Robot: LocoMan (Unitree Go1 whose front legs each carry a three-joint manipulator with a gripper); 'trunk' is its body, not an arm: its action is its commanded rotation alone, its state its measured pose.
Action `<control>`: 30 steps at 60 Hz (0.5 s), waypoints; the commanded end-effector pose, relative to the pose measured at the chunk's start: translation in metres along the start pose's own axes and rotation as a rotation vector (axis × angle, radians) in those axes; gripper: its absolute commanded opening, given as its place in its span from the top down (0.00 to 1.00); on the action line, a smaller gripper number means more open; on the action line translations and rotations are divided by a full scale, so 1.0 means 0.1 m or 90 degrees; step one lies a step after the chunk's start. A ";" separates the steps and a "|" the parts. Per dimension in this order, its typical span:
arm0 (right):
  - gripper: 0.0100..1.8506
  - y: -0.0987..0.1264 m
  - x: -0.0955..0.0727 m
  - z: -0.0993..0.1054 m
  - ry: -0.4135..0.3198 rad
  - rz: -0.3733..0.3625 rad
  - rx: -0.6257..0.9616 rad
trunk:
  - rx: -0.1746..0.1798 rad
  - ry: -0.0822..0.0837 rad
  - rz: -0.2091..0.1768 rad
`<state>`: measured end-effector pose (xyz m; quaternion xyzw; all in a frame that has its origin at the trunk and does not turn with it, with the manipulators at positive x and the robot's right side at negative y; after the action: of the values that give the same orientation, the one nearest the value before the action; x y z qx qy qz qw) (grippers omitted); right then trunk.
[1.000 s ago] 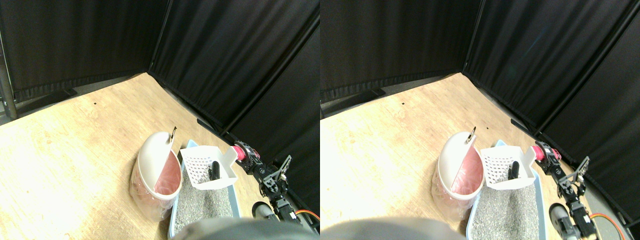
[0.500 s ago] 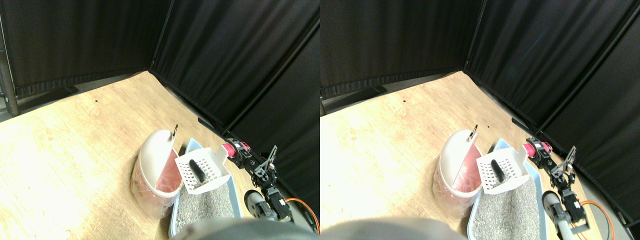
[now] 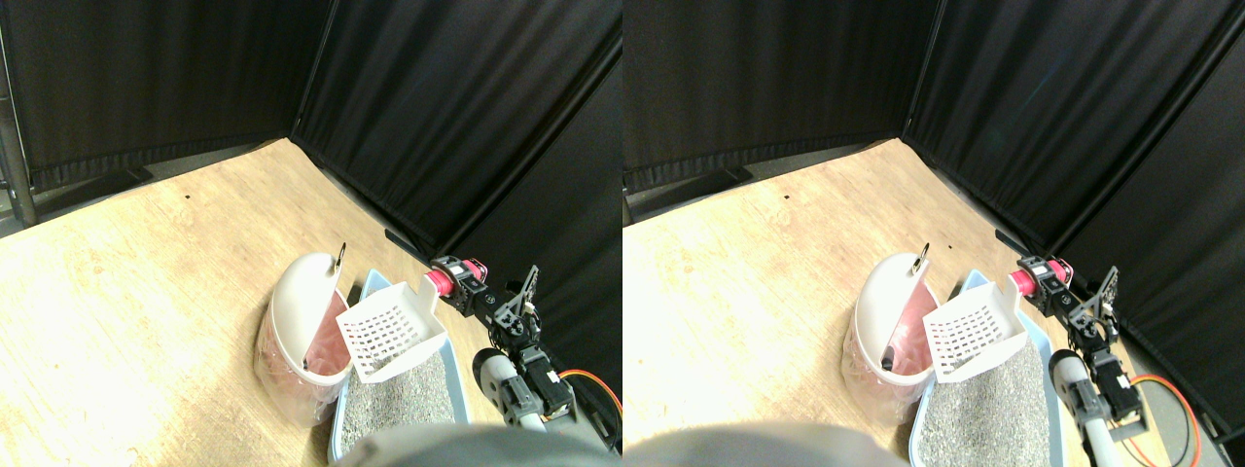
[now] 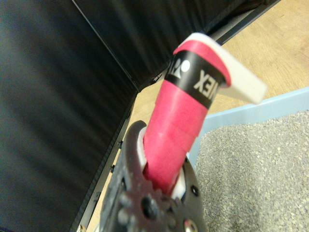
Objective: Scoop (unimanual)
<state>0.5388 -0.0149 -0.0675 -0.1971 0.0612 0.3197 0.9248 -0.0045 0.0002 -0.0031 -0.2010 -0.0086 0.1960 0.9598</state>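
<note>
- Wood floor point(image 3: 146, 282), black curtains point(image 3: 438, 107) behind.
- Blue litter box point(image 3: 449, 365) of grey litter point(image 3: 399, 404), just beside the bin.
- White bin point(image 3: 297, 336) with pink liner point(image 3: 329, 350); a small dark item point(image 3: 306, 366) sits inside — probably the scooped piece, too small to confirm.
- White slotted scoop point(image 3: 384, 331) tilted over the bin rim, basket empty.
- Right gripper point(image 3: 465, 288) pinching the scoop's pink-wrapped handle point(image 4: 181, 121) — wrist view shows jaws clamped on it.
</note>
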 end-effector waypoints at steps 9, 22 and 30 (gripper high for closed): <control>0.97 -0.04 -0.02 0.12 -0.032 -0.004 -0.001 | -0.032 0.005 0.005; 0.97 -0.11 -0.09 -0.02 -0.057 -0.023 0.068 | -0.013 0.007 -0.014; 0.97 -0.23 -0.26 -0.14 -0.107 -0.050 0.100 | 0.007 0.010 -0.037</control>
<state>0.5357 -0.0495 -0.0736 -0.1254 0.0522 0.2885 0.9478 -0.0011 -0.0028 -0.0023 -0.1948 -0.0065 0.1769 0.9647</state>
